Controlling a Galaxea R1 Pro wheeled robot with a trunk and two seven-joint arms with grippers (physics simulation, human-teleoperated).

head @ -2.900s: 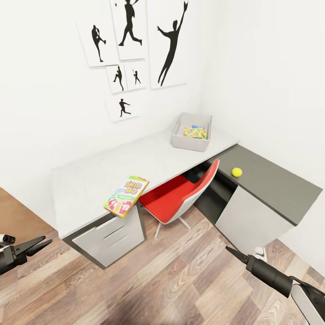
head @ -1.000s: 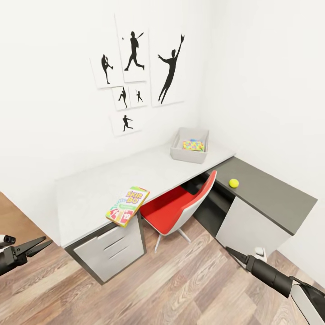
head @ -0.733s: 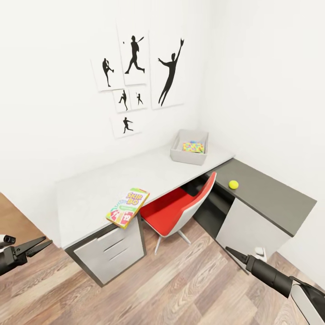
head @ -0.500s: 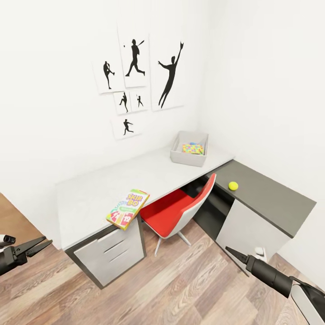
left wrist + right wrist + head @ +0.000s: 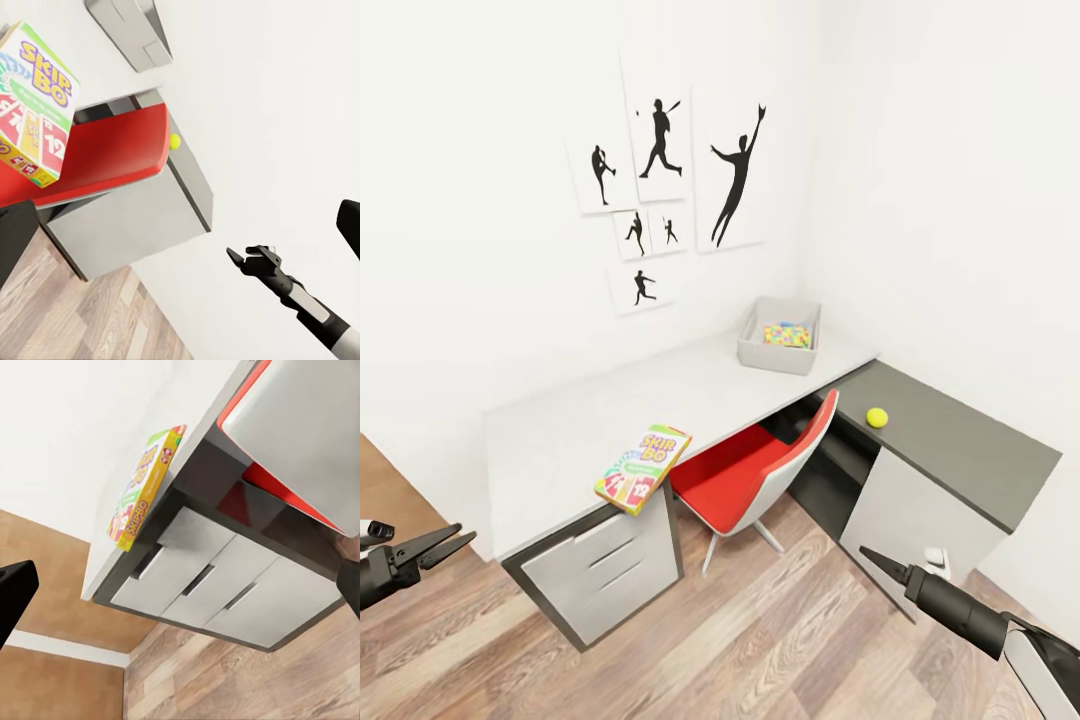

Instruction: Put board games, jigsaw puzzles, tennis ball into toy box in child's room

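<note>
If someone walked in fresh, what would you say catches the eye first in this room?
Probably the red chair tucked under the white table, the brightest thing in the room. Next, the Skip-Bo box lying at the table's front edge above the drawers, slightly overhanging. Then the small tennis ball alone on the dark grey cabinet, and the black silhouette posters on the wall.

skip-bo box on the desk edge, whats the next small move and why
Probably roll closer and reach the left gripper toward the Skip-Bo box. It overhangs the table edge above the drawers, outside the toy box, and both grippers hang empty short of the desk.
</note>
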